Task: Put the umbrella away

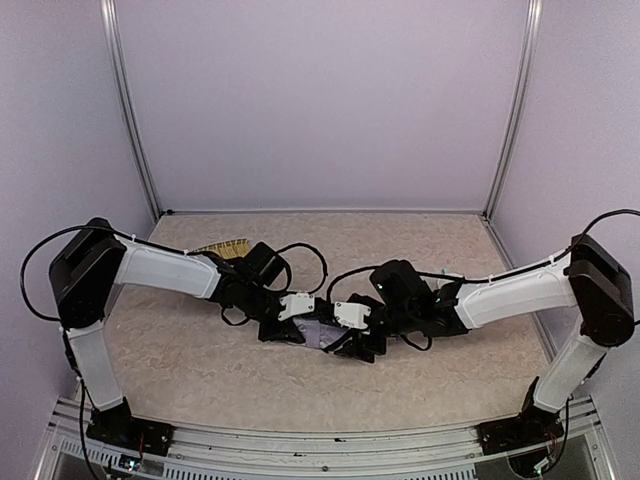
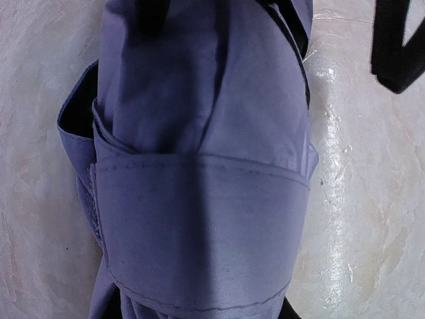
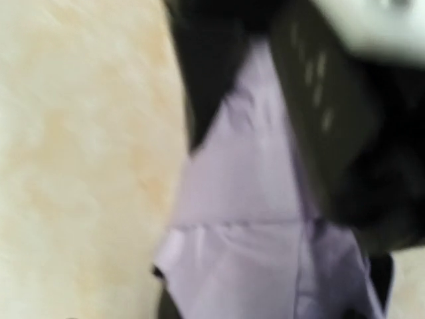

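The umbrella (image 1: 322,334) lies collapsed at the table's middle, a small bundle of lilac fabric with black edges. My left gripper (image 1: 290,328) is at its left end and my right gripper (image 1: 352,340) at its right end, almost touching each other. In the left wrist view the folded fabric (image 2: 199,166) fills the frame, wrapped by a stitched band, and covers my fingers. In the blurred right wrist view the fabric (image 3: 239,232) runs down into the jaws. Both grippers appear shut on the fabric. The shaft and handle are hidden.
A woven straw tray (image 1: 222,247) lies at the back left, partly behind the left arm. Black cables loop over the table beside both wrists. The left gripper's black and white body (image 3: 345,133) crowds the right wrist view. Pale walls and metal posts enclose the table.
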You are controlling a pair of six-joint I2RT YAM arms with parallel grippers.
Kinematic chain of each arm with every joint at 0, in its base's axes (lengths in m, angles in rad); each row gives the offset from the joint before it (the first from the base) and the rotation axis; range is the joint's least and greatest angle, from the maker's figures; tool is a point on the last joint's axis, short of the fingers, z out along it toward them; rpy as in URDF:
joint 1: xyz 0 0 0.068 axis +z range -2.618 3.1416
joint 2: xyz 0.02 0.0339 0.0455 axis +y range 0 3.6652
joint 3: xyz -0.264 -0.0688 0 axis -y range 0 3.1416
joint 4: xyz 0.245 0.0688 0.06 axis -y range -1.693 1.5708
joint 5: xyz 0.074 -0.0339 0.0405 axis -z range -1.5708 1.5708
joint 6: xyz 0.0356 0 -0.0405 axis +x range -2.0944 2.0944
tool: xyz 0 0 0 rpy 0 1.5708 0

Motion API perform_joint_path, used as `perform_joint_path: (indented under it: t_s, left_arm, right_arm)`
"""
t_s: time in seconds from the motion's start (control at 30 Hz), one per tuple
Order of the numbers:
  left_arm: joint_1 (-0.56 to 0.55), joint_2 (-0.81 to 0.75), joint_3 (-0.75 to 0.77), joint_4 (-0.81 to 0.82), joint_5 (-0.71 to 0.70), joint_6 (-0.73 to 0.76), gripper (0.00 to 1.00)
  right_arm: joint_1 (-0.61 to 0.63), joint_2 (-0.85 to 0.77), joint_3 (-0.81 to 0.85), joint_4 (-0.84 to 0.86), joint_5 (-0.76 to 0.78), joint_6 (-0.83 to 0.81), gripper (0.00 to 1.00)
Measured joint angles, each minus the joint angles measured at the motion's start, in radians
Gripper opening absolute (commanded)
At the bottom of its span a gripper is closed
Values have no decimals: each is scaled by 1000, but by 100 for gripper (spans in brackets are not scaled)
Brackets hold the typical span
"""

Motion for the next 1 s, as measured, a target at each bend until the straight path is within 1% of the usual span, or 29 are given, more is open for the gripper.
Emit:
perform_joint_path:
  t_s: [0.2,0.33,0.37,0.4,0.53,0.57,0.6,0.63,0.67,0.7,0.73,0.77,0.83,0.87,0.9,1.0]
  left_arm:
    - [11,14,18,-25,31,2,0]
    - [17,23,33,-43,45,5,0]
    - [19,26,36,-47,49,6,0]
    - [20,27,38,-49,53,6,0]
    - [32,29,44,-71,67,8,0]
    - [34,29,44,-77,68,10,2]
    - [37,29,44,-79,68,19,9]
    - [39,28,44,-80,68,31,20]
    - [42,25,41,-78,67,44,29]
    - [43,19,32,-69,65,48,36]
    - [45,11,19,-52,62,44,42]
    - [47,-1,3,-32,58,29,52]
    - [49,-36,-41,19,50,-5,84]
    - [51,-65,-70,43,41,-26,97]
    - [54,-102,-103,62,23,-45,99]
    - [66,-233,-195,135,-43,-101,99]
  right_arm:
    - [-2,130,50,10,118,-93,83]
    - [-1,185,79,0,148,-129,73]
    - [1,201,93,-1,155,-132,69]
    - [2,213,111,-6,163,-135,63]
    - [7,249,155,-38,185,-130,27]
    - [8,256,165,-48,185,-132,20]
    - [9,264,182,-71,183,-127,13]
    - [10,267,190,-85,180,-136,7]
    - [11,269,199,-101,178,-138,3]
    - [12,269,205,-111,179,-138,0]
    - [13,270,209,-117,180,-140,0]
    - [14,271,211,-117,182,-138,0]
    - [19,272,215,-113,187,-127,0]
    - [21,272,217,-111,195,-121,0]
    - [22,272,218,-113,204,-114,0]
    - [17,270,224,-119,229,-90,0]
